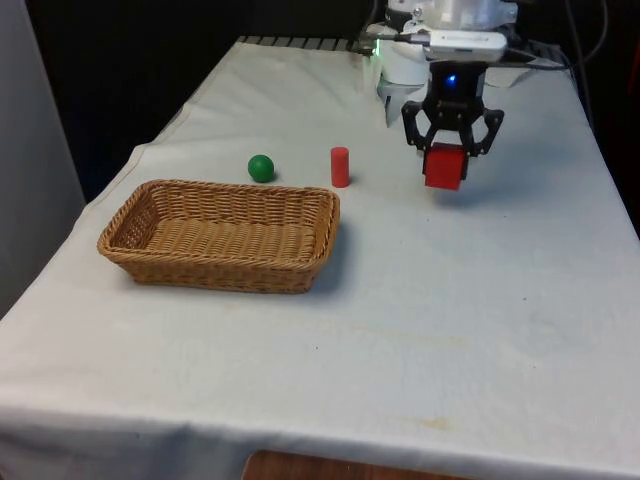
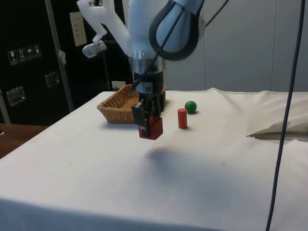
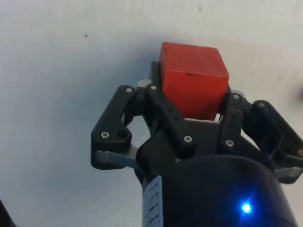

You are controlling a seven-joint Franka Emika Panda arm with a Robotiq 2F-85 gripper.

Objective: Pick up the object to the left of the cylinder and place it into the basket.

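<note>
My gripper (image 1: pixel 447 162) is shut on a red cube (image 1: pixel 445 167), held a little above the cloth on the front view's right. The side view has the cube (image 2: pixel 151 127) hanging under the gripper (image 2: pixel 149 120) with its shadow on the cloth below. From the wrist, the red cube (image 3: pixel 193 78) sits clamped between the black fingers (image 3: pixel 164 113). A red cylinder (image 1: pixel 340 167) stands upright on the table, apart from the cube. A green ball (image 1: pixel 261 167) lies to the cylinder's left in the front view. The wicker basket (image 1: pixel 222 236) sits in front of the ball, nothing inside it.
The white cloth (image 1: pixel 470 300) covers the table. In the side view a fold of cloth (image 2: pixel 281 130) bunches at the right edge, and a dark cable (image 2: pixel 284 120) hangs down near it.
</note>
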